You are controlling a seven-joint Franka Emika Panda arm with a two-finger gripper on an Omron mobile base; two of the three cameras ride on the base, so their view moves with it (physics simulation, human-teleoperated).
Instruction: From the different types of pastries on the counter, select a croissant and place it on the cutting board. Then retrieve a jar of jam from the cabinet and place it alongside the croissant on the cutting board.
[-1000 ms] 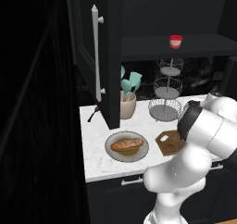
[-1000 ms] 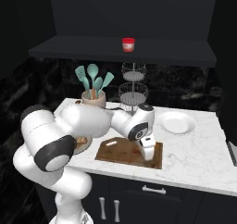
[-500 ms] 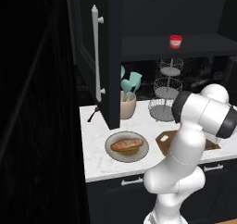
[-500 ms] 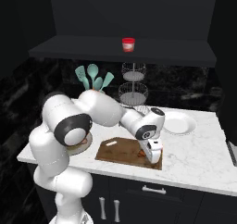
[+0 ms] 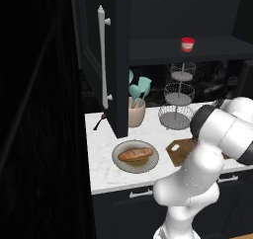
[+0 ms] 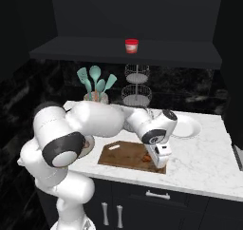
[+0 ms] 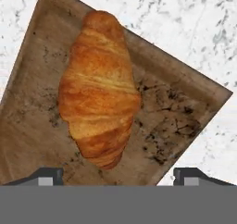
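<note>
The croissant [image 7: 99, 86], orange-brown and ridged, lies flat on the dark wooden cutting board [image 7: 28, 135] near one of its corners. My gripper [image 7: 119, 174] hovers just above it, open, with its fingertips [image 7: 46, 174] spread wider than the pastry and touching nothing. From the right base view, the gripper [image 6: 161, 164] points down at the right end of the cutting board [image 6: 124, 154], beside the croissant [image 6: 147, 158]. The red jar of jam [image 6: 131, 45] stands on the dark cabinet shelf; it is also the jar of jam [image 5: 187, 44] in the left base view, right of the open cabinet door [image 5: 101, 60].
A round grey plate [image 5: 118, 164] with a long loaf [image 5: 135, 154] sits left of the board. Behind it stand a crock of teal utensils [image 6: 97, 87] and a tiered wire stand [image 6: 137, 89]. A white plate [image 6: 187, 127] lies at the back right of the marble counter [image 6: 204, 162].
The jaws have opened and let go of the croissant, which now rests on the board. The hand has shifted slightly right along the board.
</note>
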